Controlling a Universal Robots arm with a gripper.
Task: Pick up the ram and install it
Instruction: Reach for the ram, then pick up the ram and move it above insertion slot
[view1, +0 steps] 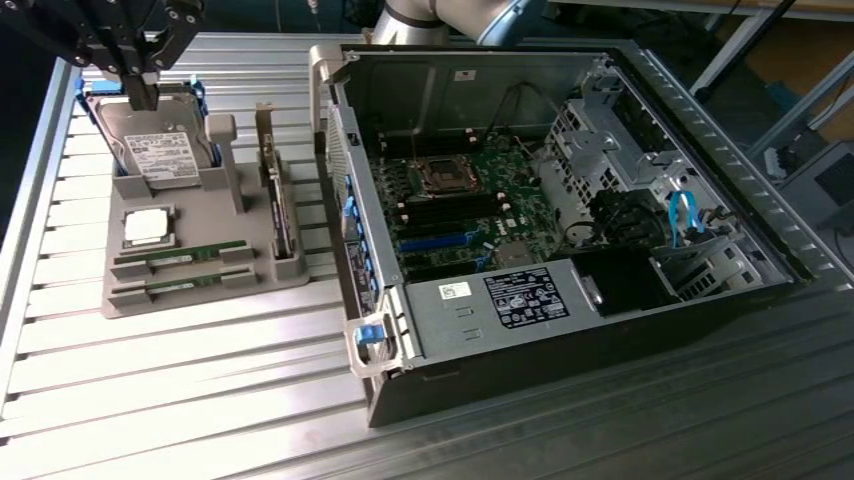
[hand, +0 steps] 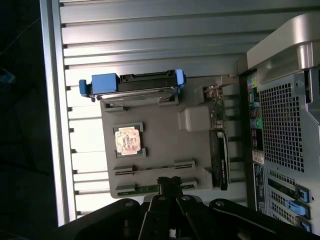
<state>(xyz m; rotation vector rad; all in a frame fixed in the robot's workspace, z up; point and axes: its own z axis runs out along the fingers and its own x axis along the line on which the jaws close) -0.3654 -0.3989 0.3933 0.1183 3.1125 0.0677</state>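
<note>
Two green ram sticks lie in slots at the near end of a grey holder tray (view1: 254, 280): one ram stick (view1: 180, 257) and a second (view1: 178, 285) just in front of it. In the wrist view a ram stick (hand: 145, 189) shows green beside my fingertips. My gripper (view1: 142, 100) hangs high over the tray, well apart from the ram. My gripper (hand: 170, 183) is shut with nothing in it.
The tray also carries a square silver processor (view1: 147, 226) and an upright card (view1: 278, 205). At the exterior view's right an open computer case (view1: 561, 340) lies on the slatted table, its motherboard (view1: 454, 210) exposed. A blue-capped latch (view1: 371, 335) sticks out at its near corner.
</note>
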